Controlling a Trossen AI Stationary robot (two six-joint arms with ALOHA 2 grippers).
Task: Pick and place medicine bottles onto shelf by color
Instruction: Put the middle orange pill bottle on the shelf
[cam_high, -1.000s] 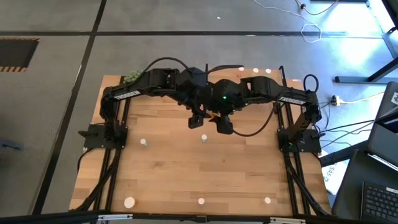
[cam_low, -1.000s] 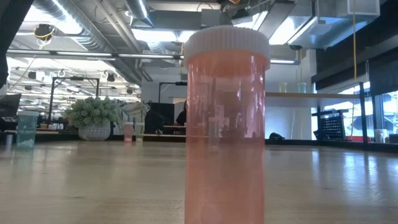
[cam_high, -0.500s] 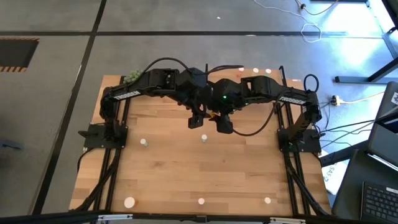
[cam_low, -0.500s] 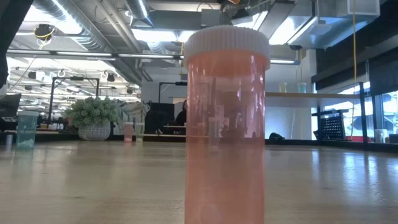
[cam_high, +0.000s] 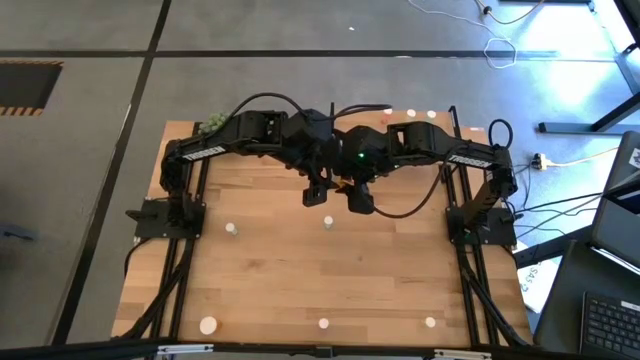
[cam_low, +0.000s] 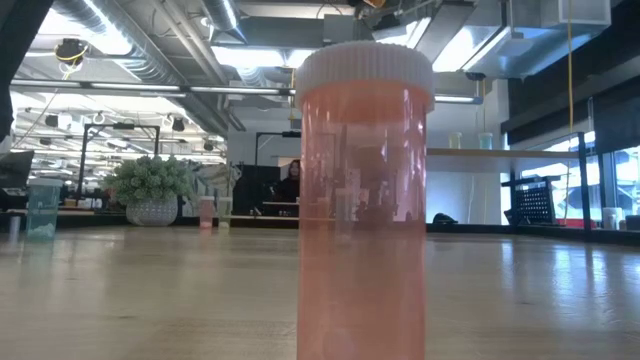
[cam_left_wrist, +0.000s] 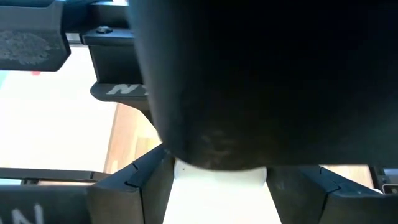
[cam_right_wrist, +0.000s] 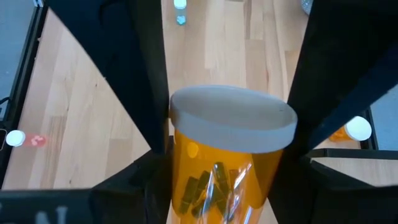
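clearly the right gripper is clamped on an orange medicine bottle with a white cap, held above the middle of the table, close to the left gripper. the left fingers seem to press on a white cap too, perhaps of the same bottle. i judge this as a handover or carry step. next, one gripper must release, then the bottle goes to the shelf at the far edge.

Arms crowded mid-table; front has three bottles.
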